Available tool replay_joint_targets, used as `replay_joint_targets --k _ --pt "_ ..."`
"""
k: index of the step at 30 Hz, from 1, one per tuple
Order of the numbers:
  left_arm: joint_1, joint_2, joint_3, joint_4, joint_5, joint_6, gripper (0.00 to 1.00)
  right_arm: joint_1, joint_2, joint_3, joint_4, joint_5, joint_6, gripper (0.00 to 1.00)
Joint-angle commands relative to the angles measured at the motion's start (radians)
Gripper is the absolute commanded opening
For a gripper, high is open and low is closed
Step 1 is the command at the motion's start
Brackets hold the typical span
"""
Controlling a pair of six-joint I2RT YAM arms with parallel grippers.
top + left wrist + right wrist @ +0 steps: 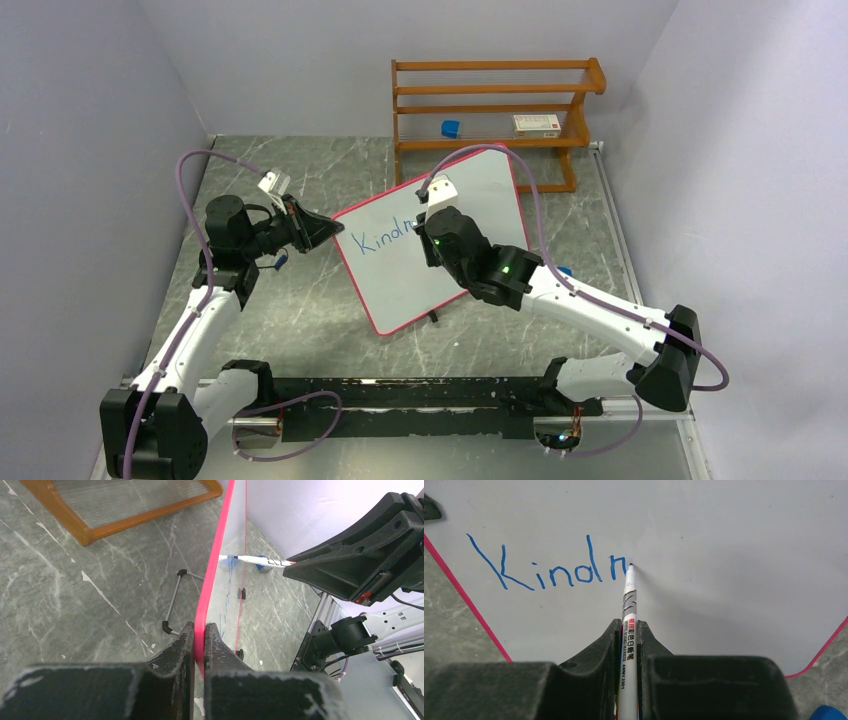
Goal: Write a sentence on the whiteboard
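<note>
The whiteboard (470, 215), white with a red-pink rim, stands tilted on the table's middle. My left gripper (325, 232) is shut on its left rim (206, 611). My right gripper (432, 215) is shut on a white marker (629, 630) and holds it over the board. The marker tip (630, 566) touches the board just right of the blue lettering (549, 567), which reads "Kindn". In the left wrist view the marker (260, 560) meets the board's face edge-on.
A wooden rack (495, 110) stands behind the board with a blue cap (451, 128) and a small box (536, 124) on its shelf. The board's black feet (170, 605) rest on the marbled table. A blue object (826, 713) lies past the board's right corner.
</note>
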Motion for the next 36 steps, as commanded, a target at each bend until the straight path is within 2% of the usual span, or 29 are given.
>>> replay_joint_targets --k 1,17,36 --pt "-0.002 0.020 -0.001 -0.050 -0.020 0.051 0.05 -0.007 0.003 -0.010 0.004 -0.005 -0.002 0.00" --pt "-0.002 0.017 -0.001 -0.051 -0.020 0.051 0.05 -0.024 -0.001 -0.012 -0.017 0.034 0.007 0.00" --pt "-0.002 0.020 -0.001 -0.051 -0.019 0.052 0.05 -0.027 0.003 0.007 0.056 0.001 -0.029 0.00"
